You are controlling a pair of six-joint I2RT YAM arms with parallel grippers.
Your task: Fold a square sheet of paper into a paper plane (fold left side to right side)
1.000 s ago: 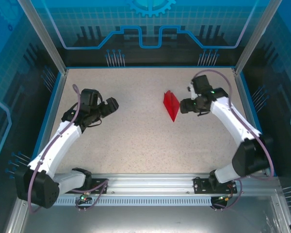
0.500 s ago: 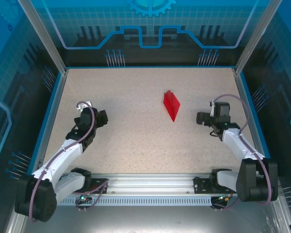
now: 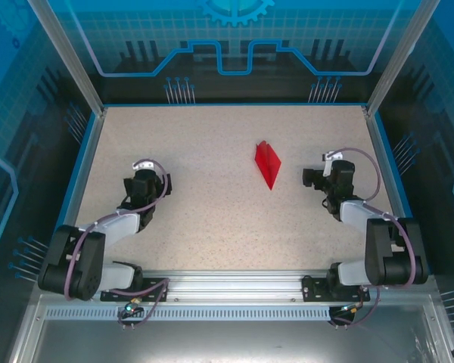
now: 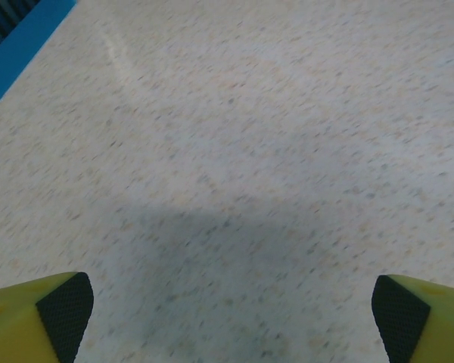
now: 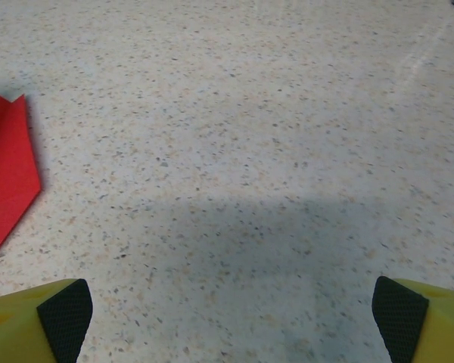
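Since the red paper already lies as a narrow pointed dart with a centre crease, I'd judge the folding done or close to it. The paper plane (image 3: 268, 164) lies flat on the worktop (image 3: 212, 219), loose, with nothing touching it.

The right pincer (image 5: 233, 310) is released, jaws spread wide, with bare worktop between them. The plane is near it, ahead and off to its left, clear of the jaws; one red edge shows in the wrist view.

The left pincer (image 4: 233, 308) is also released and empty over bare worktop, and the plane is well apart from it, far off to its right.

Both arms are still moving, low over the worktop, so not parked. Probably nothing is left except perhaps pressing the creases. How crisp the folds are is too small to tell.
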